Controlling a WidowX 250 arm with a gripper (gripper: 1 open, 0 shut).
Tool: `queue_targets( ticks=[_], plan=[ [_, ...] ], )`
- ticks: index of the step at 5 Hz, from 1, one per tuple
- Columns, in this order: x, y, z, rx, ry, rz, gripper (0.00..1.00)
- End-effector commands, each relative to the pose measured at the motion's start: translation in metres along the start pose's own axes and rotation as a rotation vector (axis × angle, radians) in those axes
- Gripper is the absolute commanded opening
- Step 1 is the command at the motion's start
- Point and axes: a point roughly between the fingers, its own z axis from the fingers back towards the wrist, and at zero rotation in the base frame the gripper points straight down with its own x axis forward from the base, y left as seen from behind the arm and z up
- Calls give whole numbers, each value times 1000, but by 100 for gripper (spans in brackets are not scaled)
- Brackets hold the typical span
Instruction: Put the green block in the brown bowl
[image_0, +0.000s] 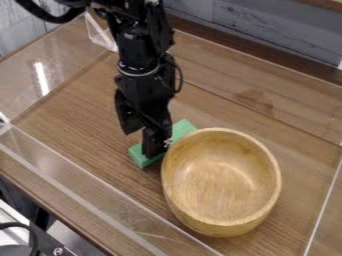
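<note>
1. One black robot arm (134, 50), one green block (175, 131), one brown bowl (221, 180), all on a wood-grain bench (80, 110).
2. Gripper (151, 140) points down at the block's near end w/ jaws spread wide; fingers sit low over the block, and whether they touch it cannot be told.
3. Block lies flat on the bench, just beside the bowl's upper-left rim; partly hidden behind the gripper, so only its far end and a bit of its near left corner show.
4. Bowl sits upright, right of the gripper & very close to it; nothing visible inside.
5. Clear walls (54, 160) ring the bench: one runs along the near left edge, another along the left side.
6. Open room: broad bare bench left of the arm & behind the bowl toward the far right; tightest gap is between gripper and bowl rim.
</note>
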Motion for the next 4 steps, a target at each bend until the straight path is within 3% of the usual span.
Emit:
queue_targets(
  ticks=[1, 4],
  plan=[
    [5, 2, 3, 9, -28, -4, 100],
    [6, 3, -3, 1, -27, 0, 100]
  ],
)
